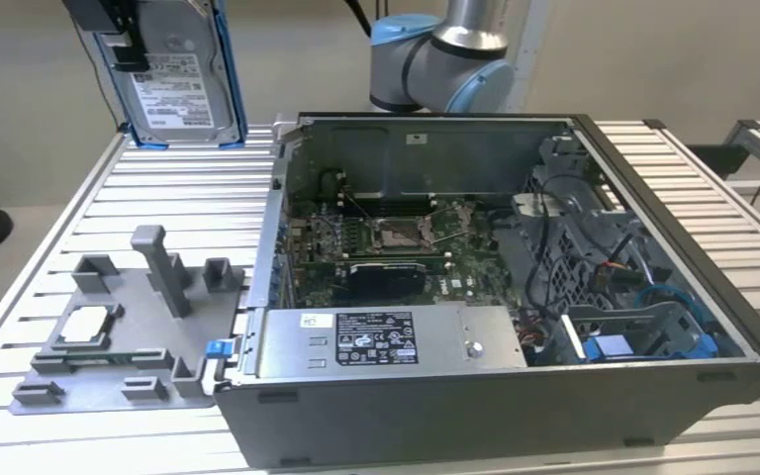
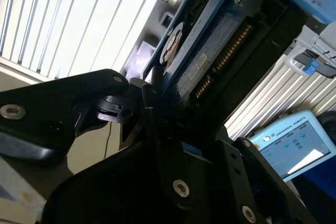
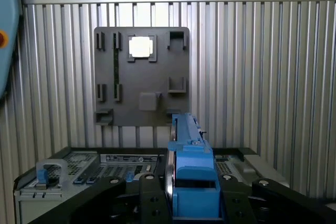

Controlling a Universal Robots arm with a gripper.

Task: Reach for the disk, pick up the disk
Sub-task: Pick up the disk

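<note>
Your disk (image 1: 182, 74) hangs over the table (image 1: 169, 193), behind the fixture plate (image 1: 130, 341) (chip (image 1: 86, 325) on it); the computer case (image 1: 513, 406) sits at the exterior view's right.

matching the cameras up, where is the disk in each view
exterior view: the disk, upright, at the exterior view's upper left, label showing
first wrist view: edge-on, its blue frame between the black fingers
second wrist view: its circuit-board side beyond the fingers
shared landmark: the ribbed table
</note>
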